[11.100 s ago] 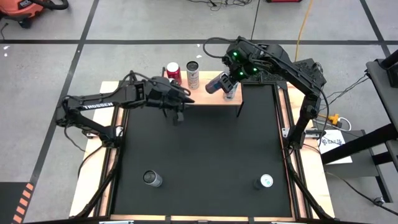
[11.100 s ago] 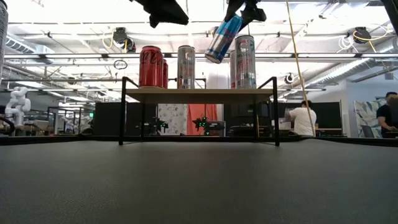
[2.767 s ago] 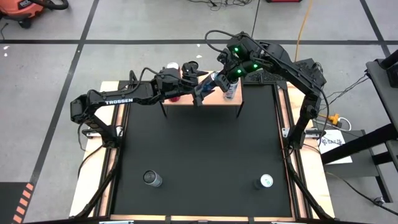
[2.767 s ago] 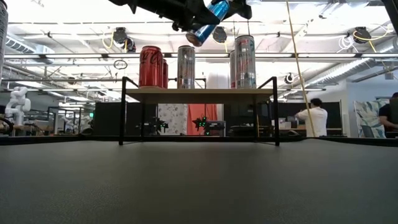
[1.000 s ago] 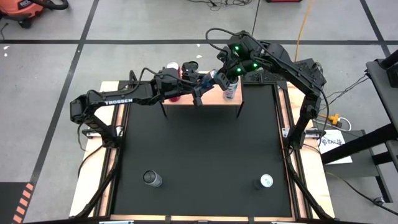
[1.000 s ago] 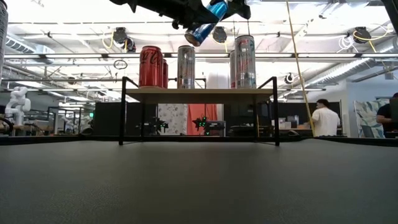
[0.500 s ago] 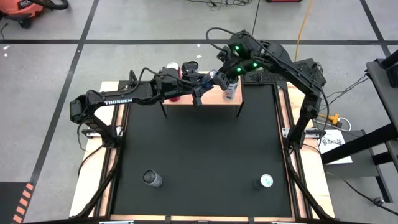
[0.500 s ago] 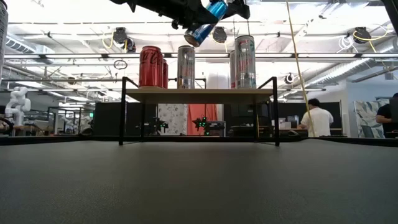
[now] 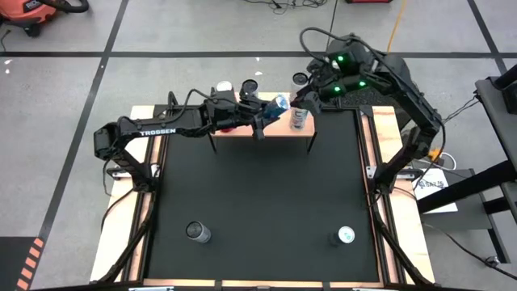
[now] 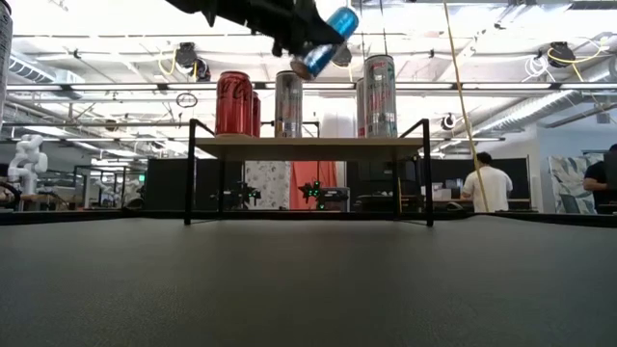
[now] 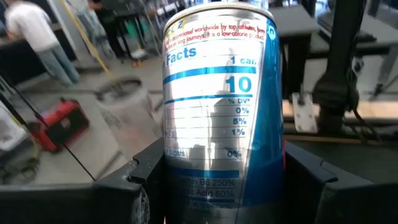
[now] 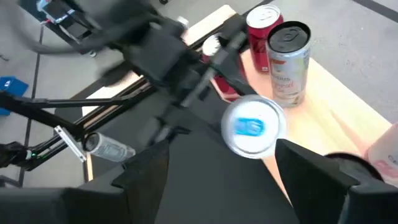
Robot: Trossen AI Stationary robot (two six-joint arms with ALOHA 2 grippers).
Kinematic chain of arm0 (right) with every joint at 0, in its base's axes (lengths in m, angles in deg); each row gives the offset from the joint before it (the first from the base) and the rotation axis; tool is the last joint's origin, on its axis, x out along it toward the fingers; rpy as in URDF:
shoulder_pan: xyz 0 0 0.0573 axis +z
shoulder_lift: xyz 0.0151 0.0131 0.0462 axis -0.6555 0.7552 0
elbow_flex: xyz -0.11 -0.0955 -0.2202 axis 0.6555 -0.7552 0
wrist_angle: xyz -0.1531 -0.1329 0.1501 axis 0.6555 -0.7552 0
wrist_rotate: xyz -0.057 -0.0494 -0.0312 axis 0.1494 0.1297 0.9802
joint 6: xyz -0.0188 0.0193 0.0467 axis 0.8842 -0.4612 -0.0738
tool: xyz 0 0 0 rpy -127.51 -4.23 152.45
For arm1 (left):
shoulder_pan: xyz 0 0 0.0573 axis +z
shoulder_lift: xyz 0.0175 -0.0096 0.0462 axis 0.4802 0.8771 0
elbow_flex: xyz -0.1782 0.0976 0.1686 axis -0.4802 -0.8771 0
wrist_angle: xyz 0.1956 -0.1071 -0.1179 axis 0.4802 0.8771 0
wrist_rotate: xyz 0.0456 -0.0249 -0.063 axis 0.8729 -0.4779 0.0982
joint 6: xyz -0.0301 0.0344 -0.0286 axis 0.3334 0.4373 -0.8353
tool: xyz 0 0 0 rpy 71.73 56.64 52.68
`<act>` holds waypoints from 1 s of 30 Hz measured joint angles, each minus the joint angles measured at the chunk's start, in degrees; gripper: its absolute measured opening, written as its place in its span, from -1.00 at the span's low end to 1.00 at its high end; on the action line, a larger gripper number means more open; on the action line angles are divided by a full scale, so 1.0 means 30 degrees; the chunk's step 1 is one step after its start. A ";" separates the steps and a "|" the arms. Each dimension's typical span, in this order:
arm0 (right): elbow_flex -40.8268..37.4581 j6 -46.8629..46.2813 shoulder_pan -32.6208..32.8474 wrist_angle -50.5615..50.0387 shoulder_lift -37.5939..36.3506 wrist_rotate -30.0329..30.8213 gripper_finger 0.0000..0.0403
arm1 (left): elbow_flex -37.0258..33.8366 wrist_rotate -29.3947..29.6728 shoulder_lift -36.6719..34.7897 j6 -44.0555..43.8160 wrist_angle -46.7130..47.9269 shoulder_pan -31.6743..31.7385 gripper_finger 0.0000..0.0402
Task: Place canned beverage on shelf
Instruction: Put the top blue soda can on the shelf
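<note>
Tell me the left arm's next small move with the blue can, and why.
Probably tip the blue can upright over the free stretch of the shelf between the silver cans. The left gripper holds it tilted, well above the wood, and the right gripper has opened and backed off, so the can rests with the left arm alone.

- Left arm [image 9: 153,129]: matte black links, white "TROSSEN" lettering, a thin black cable looping over it.
- Right arm [image 9: 404,89]: the same black build, green lights glowing near its wrist.
- Left gripper [image 11: 217,186]: blocky dark fingers.
</note>
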 joint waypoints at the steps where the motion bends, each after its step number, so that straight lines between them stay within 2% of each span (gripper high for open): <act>1: 0.0000 0.0007 0.0000 -0.0083 -0.0123 -0.0007 0.36 | -0.0006 -0.0071 0.0270 -0.0101 0.0005 0.0001 0.08; 8: -0.0007 0.0007 0.0030 -0.0351 -0.0331 0.0029 0.36 | -0.0021 -0.0047 0.1842 -0.0430 -0.1200 0.0000 0.08; 19: -0.0022 0.0648 0.0036 -0.1365 -0.0331 0.0059 0.36 | -0.0047 -0.0052 0.1933 -0.0757 -0.1684 -0.0034 0.08; 22: -0.0022 0.0653 0.0036 -0.1375 -0.0331 0.0079 0.36 | -0.0938 -0.0293 0.1885 -0.1392 -0.3293 -0.0077 0.08; 26: -0.0022 0.0648 0.0036 -0.1368 -0.0331 0.0095 0.36 | -0.2329 0.0016 0.1445 -0.1463 -0.3925 -0.0102 0.08; 30: -0.0022 0.0532 0.0036 -0.1369 -0.0324 0.0095 0.36 | -0.3613 0.0147 0.1222 -0.1485 -0.7119 -0.0124 0.08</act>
